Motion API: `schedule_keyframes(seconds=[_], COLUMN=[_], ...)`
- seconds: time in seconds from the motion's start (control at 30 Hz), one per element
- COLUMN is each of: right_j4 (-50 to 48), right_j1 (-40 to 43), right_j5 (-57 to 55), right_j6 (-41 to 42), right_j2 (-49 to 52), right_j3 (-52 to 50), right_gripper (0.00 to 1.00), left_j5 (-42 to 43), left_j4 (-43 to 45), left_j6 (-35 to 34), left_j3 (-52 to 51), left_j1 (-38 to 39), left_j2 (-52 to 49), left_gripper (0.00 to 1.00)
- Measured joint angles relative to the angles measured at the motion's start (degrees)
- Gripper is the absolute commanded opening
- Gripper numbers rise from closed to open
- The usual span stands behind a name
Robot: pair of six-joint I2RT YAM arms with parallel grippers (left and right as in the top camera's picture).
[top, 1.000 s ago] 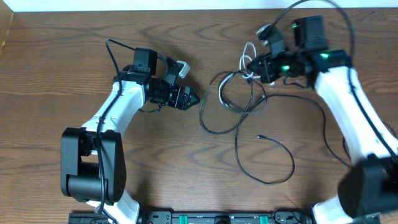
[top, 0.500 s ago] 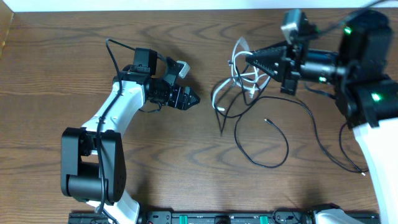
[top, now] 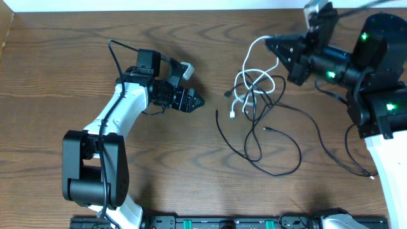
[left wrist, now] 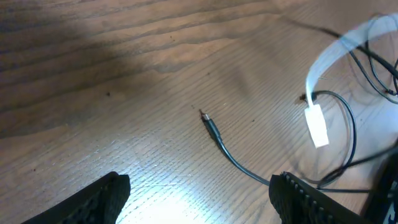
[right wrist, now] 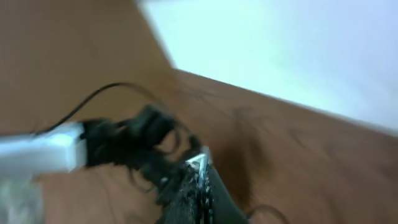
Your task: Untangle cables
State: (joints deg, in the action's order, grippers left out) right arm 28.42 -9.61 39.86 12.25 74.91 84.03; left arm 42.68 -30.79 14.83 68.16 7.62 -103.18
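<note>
In the overhead view my right gripper (top: 268, 43) hangs above the table at the back right, shut on the white cord (top: 245, 58). That cord drops from it in loops tangled with the black cord (top: 275, 173), which sprawls over the table toward the front. The right wrist view is blurred; its gripper (right wrist: 202, 165) shows a sliver of white pinched at the shut tips. My left gripper (top: 198, 100) rests low, left of the tangle, open and empty. In the left wrist view its gripper (left wrist: 202, 185) faces a black cord end (left wrist: 212, 129) and a white plug (left wrist: 317, 126).
A thin black wire (top: 331, 147) trails over the wood beside the right arm's white base (top: 388, 165). The left arm's base (top: 95, 175) stands at the front left. A pale strip (top: 159, 5) runs along the table's back edge.
My right gripper has risen and drawn back to the right with the white cord, lifting its loops. The black cord has shifted and spread toward the front. The left arm has not moved.
</note>
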Motion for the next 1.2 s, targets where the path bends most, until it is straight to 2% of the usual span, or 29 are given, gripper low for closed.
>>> schedule_keyframes(seconds=[0.17, 0.37, 0.47, 0.53, 0.7, 0.83, 1.03, 1.2], right_j4=[-0.68, -14.45, -16.98, -15.61, -6.71, -2.82, -2.16, -4.42], right_j1=[0.02, 0.46, 0.44, 0.44, 0.39, 0.39, 0.39, 0.39], right_j5=[-6.36, 4.39, 6.51, 3.76, -12.55, -17.99, -18.47, -14.27], right_j6=[9.73, 15.06, 14.86, 13.57, 14.27, 15.47, 16.06, 16.44], right_j2=[1.92, 2.23, 2.16, 2.16, 2.69, 4.31, 5.70, 5.70], right_j3=[-0.15, -0.31, -0.31, -0.31, -0.28, -0.28, -0.28, -0.28], right_gripper=[0.01, 0.01, 0.01, 0.01, 0.01, 0.01, 0.01, 0.01], left_j5=[0.00, 0.00, -0.02, 0.00, -0.02, 0.00, 3.15, 9.94], left_j4=[0.02, 0.04, 0.09, 0.09, 0.13, 0.20, 0.39, 1.88], left_j6=[-0.02, -0.02, 0.00, -0.02, -0.02, -0.28, -2.89, -4.94], left_j3=[0.00, 0.00, 0.00, 0.00, 0.00, 0.00, 0.00, 0.00], left_j1=[0.00, 0.00, 0.00, 0.00, 0.00, 0.00, -0.02, 0.68], left_j2=[0.00, 0.00, 0.00, 0.00, 0.00, 0.00, 0.52, 7.06], left_gripper=[0.77, 0.77, 0.78, 0.78, 0.78, 0.78, 0.78, 0.77])
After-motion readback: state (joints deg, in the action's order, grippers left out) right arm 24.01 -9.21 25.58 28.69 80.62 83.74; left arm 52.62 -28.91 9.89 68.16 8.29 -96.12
